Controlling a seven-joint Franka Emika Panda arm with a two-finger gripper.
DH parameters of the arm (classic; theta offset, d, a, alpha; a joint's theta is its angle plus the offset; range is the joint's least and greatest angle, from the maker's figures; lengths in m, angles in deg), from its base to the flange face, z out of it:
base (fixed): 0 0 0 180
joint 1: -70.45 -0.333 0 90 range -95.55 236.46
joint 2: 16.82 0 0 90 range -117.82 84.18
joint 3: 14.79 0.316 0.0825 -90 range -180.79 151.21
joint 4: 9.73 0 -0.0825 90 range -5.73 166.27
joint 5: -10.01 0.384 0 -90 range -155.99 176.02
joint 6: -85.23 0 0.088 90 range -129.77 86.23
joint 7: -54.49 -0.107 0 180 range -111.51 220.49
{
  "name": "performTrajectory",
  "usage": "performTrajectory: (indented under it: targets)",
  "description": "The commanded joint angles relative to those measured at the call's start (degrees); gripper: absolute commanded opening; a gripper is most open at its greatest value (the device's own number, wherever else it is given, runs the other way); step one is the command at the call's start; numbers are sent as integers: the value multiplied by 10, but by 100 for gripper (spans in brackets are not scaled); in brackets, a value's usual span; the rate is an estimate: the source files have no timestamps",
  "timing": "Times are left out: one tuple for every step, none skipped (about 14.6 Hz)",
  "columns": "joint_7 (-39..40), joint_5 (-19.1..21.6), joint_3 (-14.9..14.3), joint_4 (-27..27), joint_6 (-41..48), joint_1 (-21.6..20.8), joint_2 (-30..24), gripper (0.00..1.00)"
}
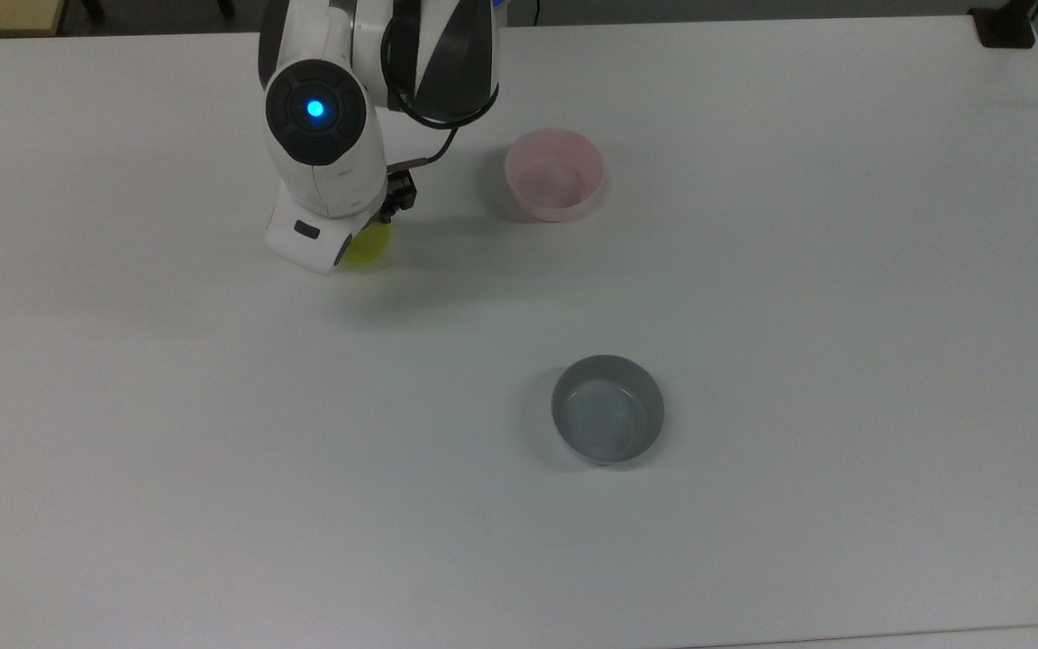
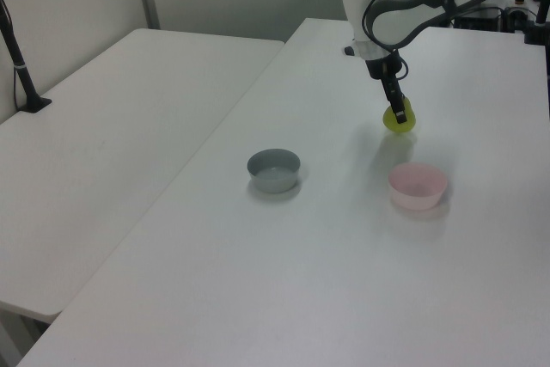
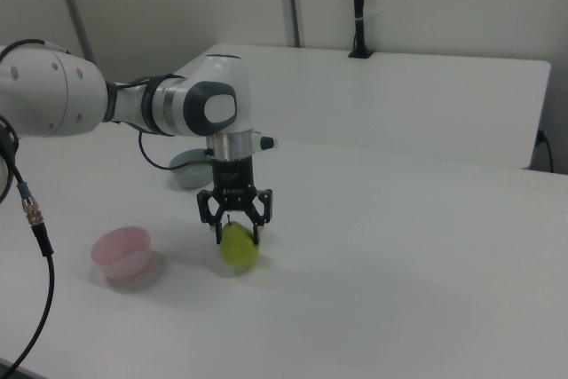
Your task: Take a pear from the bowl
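The yellow-green pear (image 3: 238,248) is down at the white tabletop, upright, with my gripper (image 3: 237,235) shut on its upper part from above. Whether its base touches the table I cannot tell. In the top view the pear (image 1: 369,248) peeks out from under the white hand, well to the left of the pale pink bowl (image 1: 554,209). The left view puts the pear (image 2: 399,119) and gripper (image 2: 398,113) beyond the bowl (image 2: 418,199). The bowl (image 3: 124,264) has nothing in it.
A grey bowl (image 1: 607,408) stands nearer the top view's bottom, right of centre, and shows in the left view (image 2: 274,169) and behind the arm in the right view (image 3: 185,169). A second white table (image 2: 103,143) adjoins on the left view's left.
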Motion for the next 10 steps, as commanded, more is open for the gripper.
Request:
performTrajectory:
  targets:
    - [-21,-7,4,-9,-11,0,10,76]
    - [-26,-7,4,-9,-10,0,10,91]
    - [-33,-7,4,-8,-10,1,9,100]
    - [-33,-7,4,-8,-10,1,7,100]
    - [-33,-7,4,-8,-9,1,5,100]
    - [-34,-7,4,-9,-9,1,2,100]
    - [-35,-7,4,-8,-9,1,-14,100]
    - [-35,-5,4,-8,-4,2,-38,100]
    - [-48,-1,4,-7,-1,3,-66,100]
    - [-79,1,4,-6,-1,4,-94,100]
